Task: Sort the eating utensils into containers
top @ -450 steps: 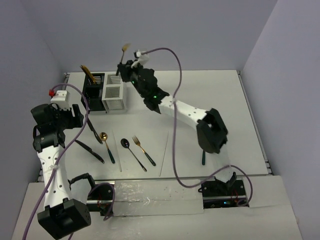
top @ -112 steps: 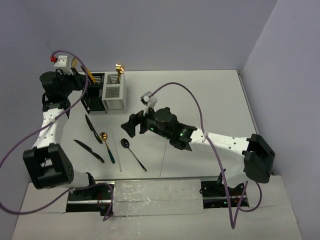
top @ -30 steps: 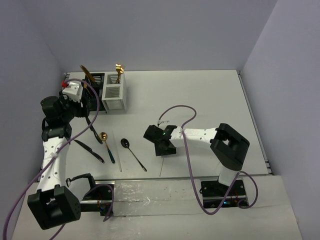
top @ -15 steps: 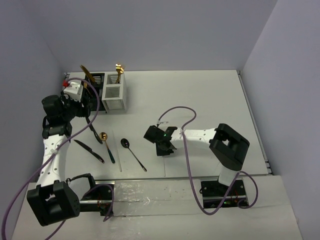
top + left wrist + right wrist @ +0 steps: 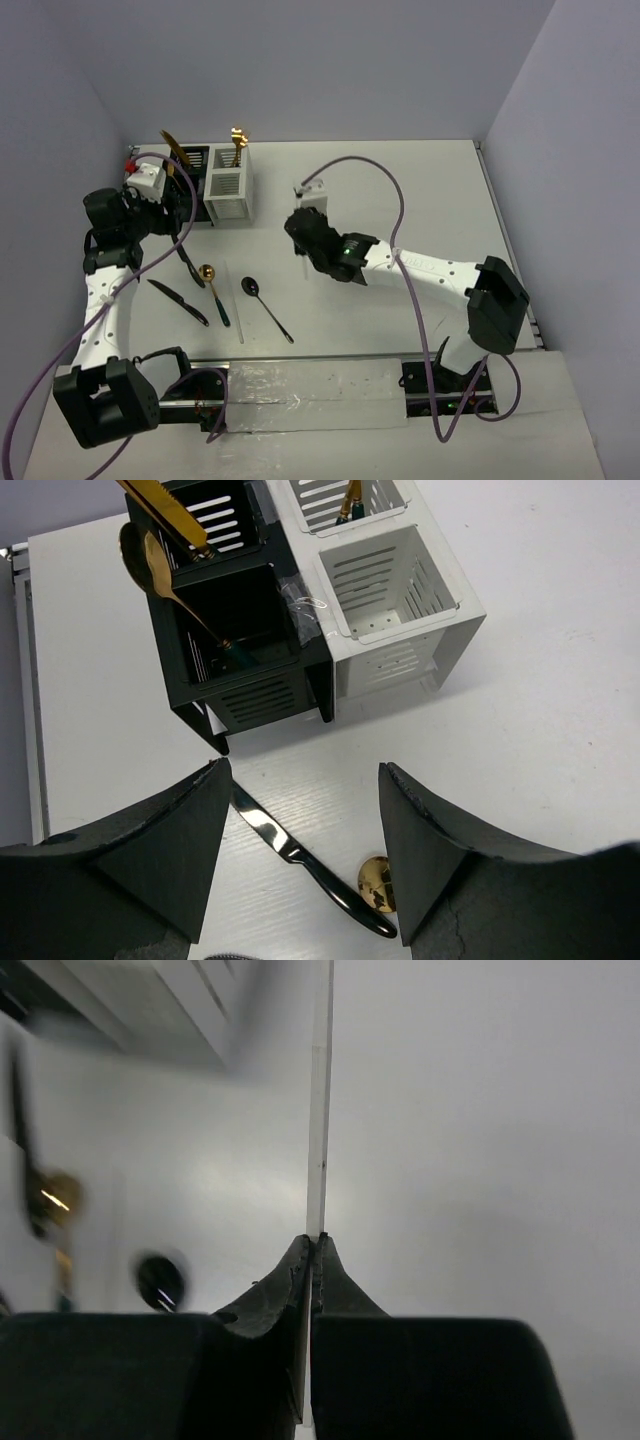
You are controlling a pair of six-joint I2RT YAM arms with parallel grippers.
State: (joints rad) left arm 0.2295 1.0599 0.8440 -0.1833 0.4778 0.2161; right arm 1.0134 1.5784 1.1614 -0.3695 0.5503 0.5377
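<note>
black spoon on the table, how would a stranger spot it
Start at the joined black and white caddies, far left. Of what lies in front of them, the black spoon is rightmost. The other spoon there has a gold head.

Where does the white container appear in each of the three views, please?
Top external: the white container stands upper left, beside the black container.
Left wrist: top centre, right of the black container.
Right wrist: probably the blurred pale slats at top left, left of the white stick.
Shared landmark: the gold spoon head lying flat.
</note>
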